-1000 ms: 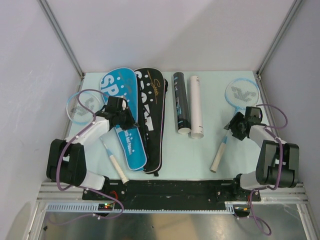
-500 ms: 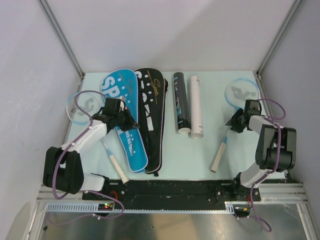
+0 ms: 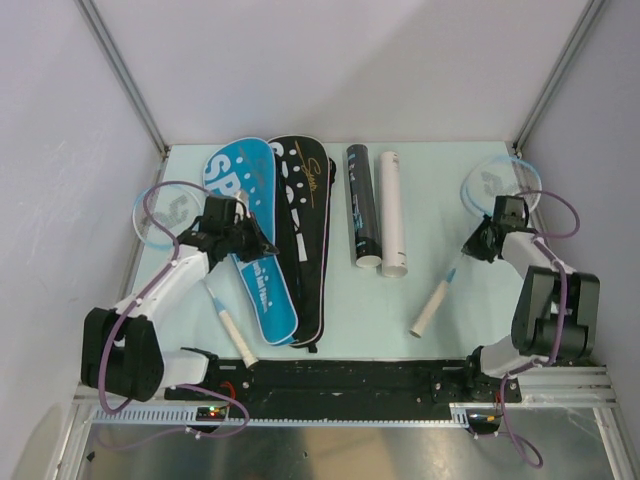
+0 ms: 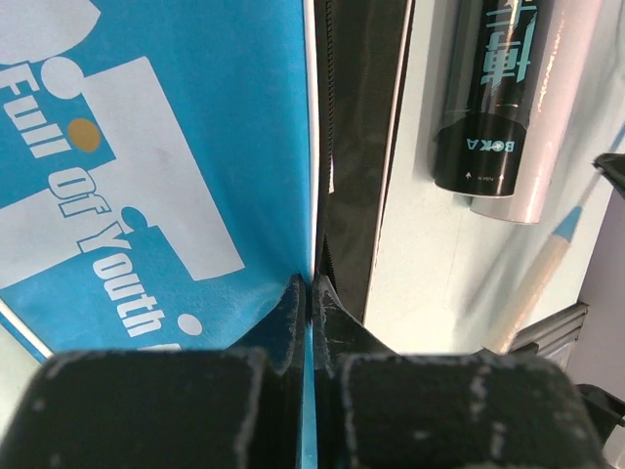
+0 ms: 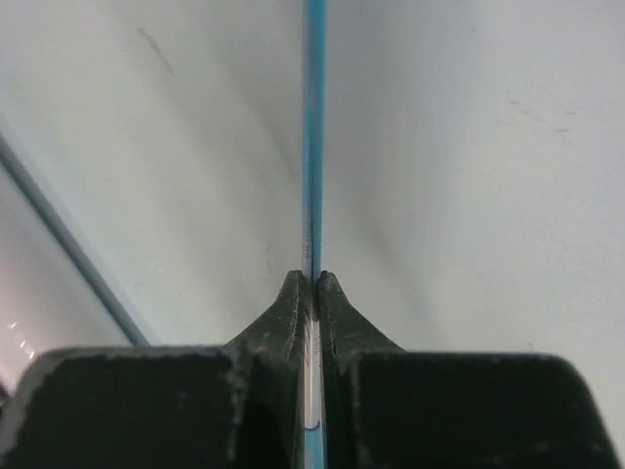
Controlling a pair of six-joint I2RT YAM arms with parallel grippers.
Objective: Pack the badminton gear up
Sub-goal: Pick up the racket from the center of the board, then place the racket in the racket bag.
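Pale green table (image 3: pixel 370 300), white walls on three sides, black mounting rail (image 3: pixel 340 375) along the near edge with both arm bases on it.

Nearest items: two white racket handles.
- The left racket (image 3: pixel 230 330) lies flat just left of the covers. Its handle end is near the rail and its head is far-left, under a loop of purple cable (image 3: pixel 150 205).
- The right racket (image 3: pixel 432 305) has its handle pointing near-left. Its blue shaft runs far-right up to a head close to the right wall.

Left gripper (image 4: pixel 311 293): fingers pressed together, a thin blue strip showing between them. It pinches the right edge of the blue cover (image 3: pixel 268 300), at the seam where that cover meets the black cover (image 3: pixel 308 250). The wrist view shows white lettering on the blue panel.

Right gripper (image 5: pixel 312 283): fingers closed on the right racket's thin blue shaft, which runs straight out from between the tips. The grip sits between handle and head. Whether the head is off the table I cannot tell.

Middle of the table: the covers lie side by side lengthwise, blue on the left and black on the right, with their long edges touching or overlapping.

Right of them, apart from the black cover: the black tube (image 3: pixel 362 205) and the white tube (image 3: pixel 392 215). They lie flat, parallel and touching, with their near ends roughly level. Both tubes are well apart from either gripper.
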